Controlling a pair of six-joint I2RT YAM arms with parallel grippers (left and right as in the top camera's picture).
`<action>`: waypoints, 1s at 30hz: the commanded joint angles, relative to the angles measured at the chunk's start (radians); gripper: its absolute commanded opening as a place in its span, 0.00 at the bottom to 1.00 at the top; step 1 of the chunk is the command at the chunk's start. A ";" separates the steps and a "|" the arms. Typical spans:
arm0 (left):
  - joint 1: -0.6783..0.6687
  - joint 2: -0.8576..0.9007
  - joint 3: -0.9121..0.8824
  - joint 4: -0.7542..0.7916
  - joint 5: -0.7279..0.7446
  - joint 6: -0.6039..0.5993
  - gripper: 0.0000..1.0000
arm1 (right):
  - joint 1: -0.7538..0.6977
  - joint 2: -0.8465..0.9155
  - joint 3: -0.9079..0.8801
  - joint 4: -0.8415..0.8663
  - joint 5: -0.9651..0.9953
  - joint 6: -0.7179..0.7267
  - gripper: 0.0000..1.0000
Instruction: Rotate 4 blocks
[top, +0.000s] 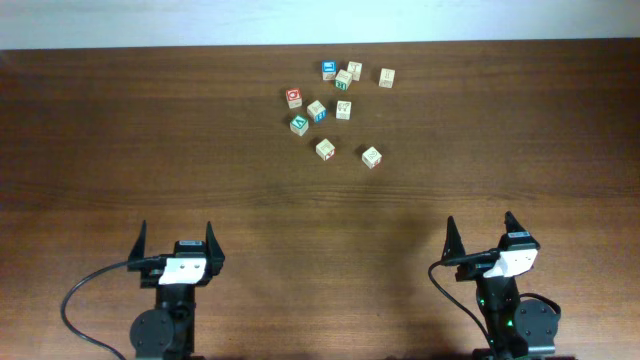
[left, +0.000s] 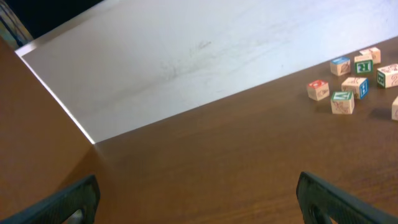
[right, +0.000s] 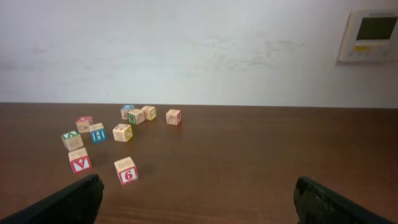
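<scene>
**Landmark.** Blue-topped cube (top: 328, 69), at the far side of the table (top: 120, 150). We place everything else against it.

**Blocks** (top: 343, 109). These are pale wooden cubes scattered around the blue-topped cube and nearer the arms than it. One front block (top: 371, 157) lies well nearer the arms and toward the right arm's side, standing apart from its neighbours. We cannot tell which four of the pale ones are meant.

**Left gripper** (top: 176, 228). Its fingers are spread wide with nothing between them. It is well apart from the blue-topped cube, at the near edge.

**Right gripper** (top: 480, 222). It is likewise spread wide and empty, and also well apart from the blue-topped cube.

**Step in hand.** We judge this to be the opening step, with no block yet approached. The next move calls for one arm to reach toward the scatter, lower its fingers on either side of a block, close on it and turn it. The front block looks the easiest first pick, and the right arm is the better placed for it.

**Other items.**
- Red-topped cube (top: 294, 97): nearer the arms than the blue-topped cube, toward the left arm's side. It is not for turning.
- Cable (top: 75, 300): loops by the left base, far from the blue-topped cube.

**Obstructions.** Nothing lies between the arms and the front block. Close around the blue-topped cube the cubes are crowded, so wide fingers could nudge neighbours there.
</scene>
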 joint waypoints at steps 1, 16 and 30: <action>0.006 -0.006 0.060 0.006 -0.004 -0.040 0.99 | -0.006 -0.003 0.067 0.007 -0.002 0.003 0.98; 0.006 0.724 0.671 -0.177 0.089 -0.066 0.99 | -0.006 0.444 0.422 -0.011 -0.066 0.003 0.98; 0.006 1.644 1.612 -0.836 0.314 -0.127 0.99 | 0.012 1.594 1.535 -0.830 -0.421 0.005 0.98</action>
